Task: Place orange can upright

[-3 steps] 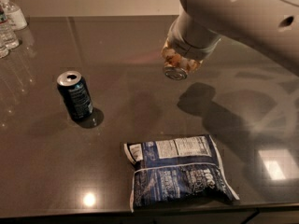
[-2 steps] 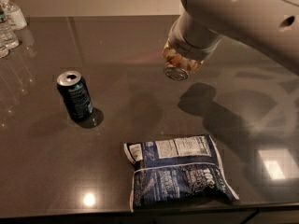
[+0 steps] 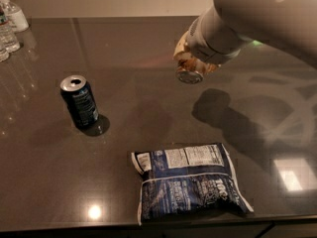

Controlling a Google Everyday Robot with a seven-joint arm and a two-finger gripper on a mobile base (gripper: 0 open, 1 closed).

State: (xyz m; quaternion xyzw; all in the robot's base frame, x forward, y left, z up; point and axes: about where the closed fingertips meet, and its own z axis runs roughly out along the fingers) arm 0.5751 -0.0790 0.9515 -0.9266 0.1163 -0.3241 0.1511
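One pale arm [image 3: 257, 19] reaches in from the upper right. Its gripper [image 3: 194, 58] is clamped around the orange can [image 3: 189, 74] and holds it clear of the dark table [image 3: 148, 48], with one silver end turned toward the camera. Well left of the gripper a blue can [image 3: 79, 101] stands upright. A blue snack bag [image 3: 188, 182] lies nearer the camera than the gripper.

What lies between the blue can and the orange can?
Only bare tabletop, as the camera view shows; the gripper holds the orange can aloft at upper right.
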